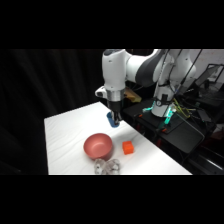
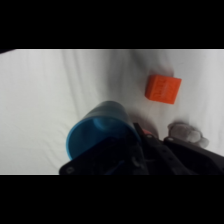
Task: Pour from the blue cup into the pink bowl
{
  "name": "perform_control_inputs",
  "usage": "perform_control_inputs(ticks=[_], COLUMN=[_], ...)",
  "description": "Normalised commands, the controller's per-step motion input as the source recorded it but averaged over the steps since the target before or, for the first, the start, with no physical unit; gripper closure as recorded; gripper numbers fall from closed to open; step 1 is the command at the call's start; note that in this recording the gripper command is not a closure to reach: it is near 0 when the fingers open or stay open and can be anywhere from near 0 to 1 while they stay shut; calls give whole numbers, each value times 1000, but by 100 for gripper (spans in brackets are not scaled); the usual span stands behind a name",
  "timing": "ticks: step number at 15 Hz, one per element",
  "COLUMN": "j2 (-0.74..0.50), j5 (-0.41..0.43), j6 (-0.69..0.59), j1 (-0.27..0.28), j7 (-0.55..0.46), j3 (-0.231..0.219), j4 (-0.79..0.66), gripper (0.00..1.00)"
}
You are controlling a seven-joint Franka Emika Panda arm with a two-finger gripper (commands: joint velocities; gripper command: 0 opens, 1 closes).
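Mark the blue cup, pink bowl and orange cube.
blue cup (image 2: 95, 132): wrist view, outer wall near the rim.
pink bowl (image 1: 98, 145): side view, inner hollow.
orange cube (image 2: 163, 88): wrist view, top face.

A robotics lab: a white table (image 1: 70, 145) against black curtains (image 1: 55, 80), with cabled equipment (image 1: 170, 112) behind.

Worktop (image 1: 65, 145): wide bare stretch along the left and far side, open to approach. Obstacles grouped at the near end: pink bowl (image 1: 98, 145); silvery lumpy object (image 1: 106, 167) just beside it at the near edge; orange cube (image 1: 128, 147) near the bowl's right. Narrow gap between bowl and cube. Blue cup (image 1: 111, 120) held above the surface, behind the bowl; air under it clear.
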Motion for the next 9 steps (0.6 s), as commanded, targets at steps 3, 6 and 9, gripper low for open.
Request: perform_control_inputs(ticks=[3,6,9], j2=[233,426,579], j5=[572,751,628], j6=[-207,-401,-625], j1=[-180,-256,-413], j7=[-813,-997,-993], j3=[161,134,77], j4=[521,740,911], gripper=[11,11,12])
